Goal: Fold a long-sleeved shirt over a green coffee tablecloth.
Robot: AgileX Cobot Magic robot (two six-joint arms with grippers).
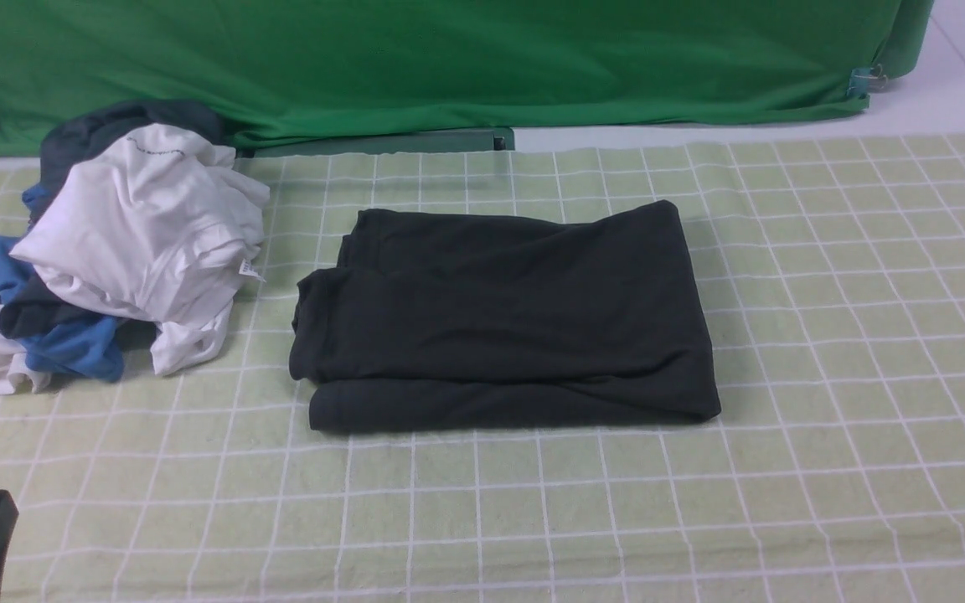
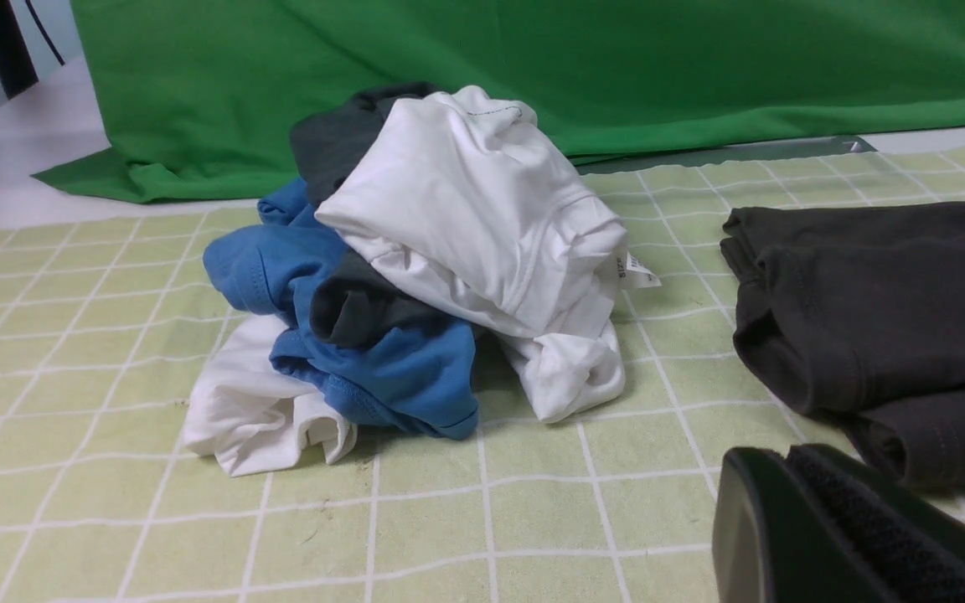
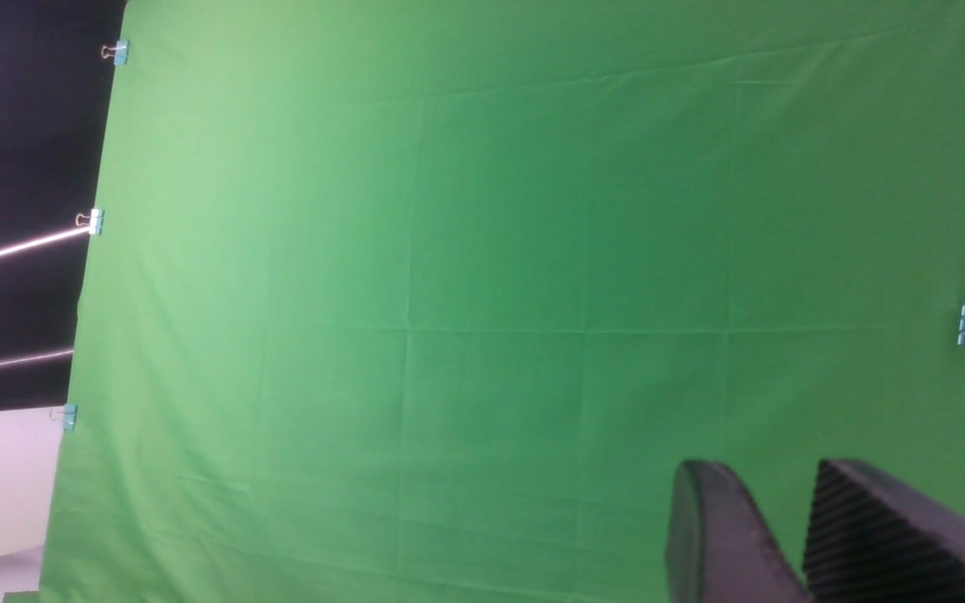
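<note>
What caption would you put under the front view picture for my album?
Folded black cotton long-sleeved shirt lying on the pale green grid-printed tablecloth, beside a crumpled pile of white and blue clothes.

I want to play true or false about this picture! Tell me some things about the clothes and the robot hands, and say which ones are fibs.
1. The black shirt lies folded on the checked tablecloth. True.
2. The clothes pile sits on top of the black shirt. False: it lies apart from it, on the robot's left.
3. The left gripper is holding the shirt. False: it is shut on nothing, beside the shirt.
4. The pile has white, blue and dark grey pieces. True.
5. The right gripper points at the plain green cloth. True, with a gap between its fingers.
6. The shirt is spread out flat with sleeves wide. False: it is folded into a neat block.
</note>
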